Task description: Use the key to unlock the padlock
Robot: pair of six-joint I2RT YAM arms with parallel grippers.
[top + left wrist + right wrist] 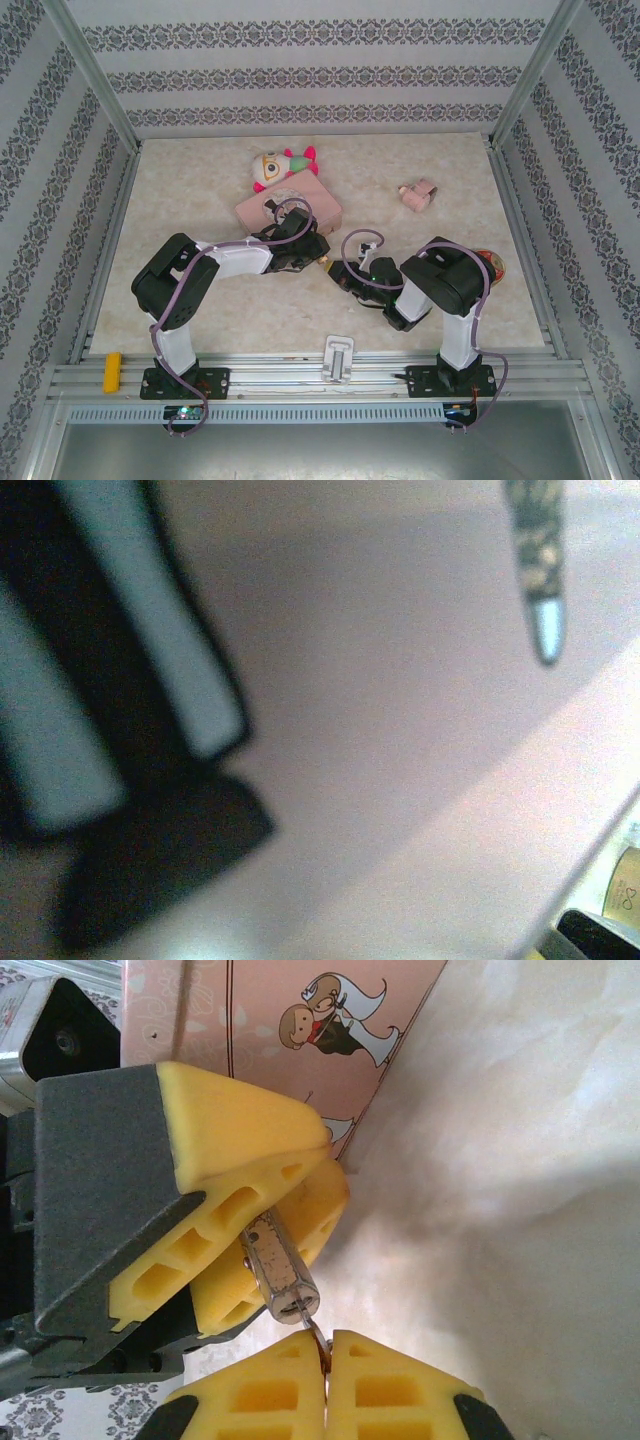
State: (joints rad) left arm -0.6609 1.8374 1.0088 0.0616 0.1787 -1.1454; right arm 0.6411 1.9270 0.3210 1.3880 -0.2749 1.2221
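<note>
The small brass padlock [278, 1260] is pinched between the yellow foam fingers [240, 1130] of my left gripper [318, 250], which is shut on its body; the shackle is hidden between the pads. My right gripper [327, 1348] is shut on the key [318, 1325], whose thin blade reaches into the keyhole at the padlock's lower end. In the top view both grippers meet over the table's middle, the right gripper [342, 272] just in front of the left. The left wrist view is blurred, close over a pink surface [400, 730].
The pink tin box [290, 205] with a cartoon bridal couple [335, 1015] lies right behind the grippers. A plush toy [280, 165] sits beyond it. A small pink item [418, 195] lies at the back right, a round object [492, 265] by the right arm, and a yellow block [113, 370] on the front rail.
</note>
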